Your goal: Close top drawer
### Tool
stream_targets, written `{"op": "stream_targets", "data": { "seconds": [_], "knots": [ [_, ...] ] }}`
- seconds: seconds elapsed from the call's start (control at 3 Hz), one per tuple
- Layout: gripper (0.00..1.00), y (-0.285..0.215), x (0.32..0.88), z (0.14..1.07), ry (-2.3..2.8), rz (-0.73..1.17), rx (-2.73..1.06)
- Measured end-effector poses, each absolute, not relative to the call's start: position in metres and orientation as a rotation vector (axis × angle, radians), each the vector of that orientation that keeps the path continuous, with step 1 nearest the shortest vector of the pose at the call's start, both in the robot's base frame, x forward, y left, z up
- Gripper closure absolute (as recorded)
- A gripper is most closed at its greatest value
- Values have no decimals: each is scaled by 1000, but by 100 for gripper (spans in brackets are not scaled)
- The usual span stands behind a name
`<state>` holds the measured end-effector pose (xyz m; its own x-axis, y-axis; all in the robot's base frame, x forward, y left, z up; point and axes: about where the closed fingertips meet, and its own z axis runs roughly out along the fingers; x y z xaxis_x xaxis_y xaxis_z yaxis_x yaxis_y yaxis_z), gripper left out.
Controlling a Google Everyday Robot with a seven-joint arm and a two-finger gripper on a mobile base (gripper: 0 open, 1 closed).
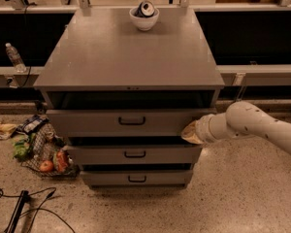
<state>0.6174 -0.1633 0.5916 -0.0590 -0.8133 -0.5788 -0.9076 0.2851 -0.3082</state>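
The top drawer (87, 123) was the tall one just under the grey worktop (128, 52) of the cabinet. It stuck out a little way, and there was a dark gap above its front. Its small dark handle (132, 121) was in the middle.

The gripper (191, 131) was at the right end of the drawer front and touched it. Whether it was spread or pressed together could not be told. The white arm (262, 127) came in from the right side.

The two shorter drawers (135, 154) below also stuck out a bit.

A white bowl (144, 19) sat at the back of the worktop with a can (146, 8) lying in it. On the floor to the left lay a net bag (43, 154) with fruit inside. A water bottle (14, 57) stood on a ledge further left.
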Motion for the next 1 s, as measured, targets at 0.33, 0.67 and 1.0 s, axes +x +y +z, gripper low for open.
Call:
{"op": "stream_targets", "data": {
  "seconds": [0.33,0.67,1.0],
  "knots": [
    [100,-163,611,595,1886,228,-1543],
    [100,-162,589,610,1890,285,-1537],
    [100,-166,558,642,1926,330,-1475]
  ]
}}
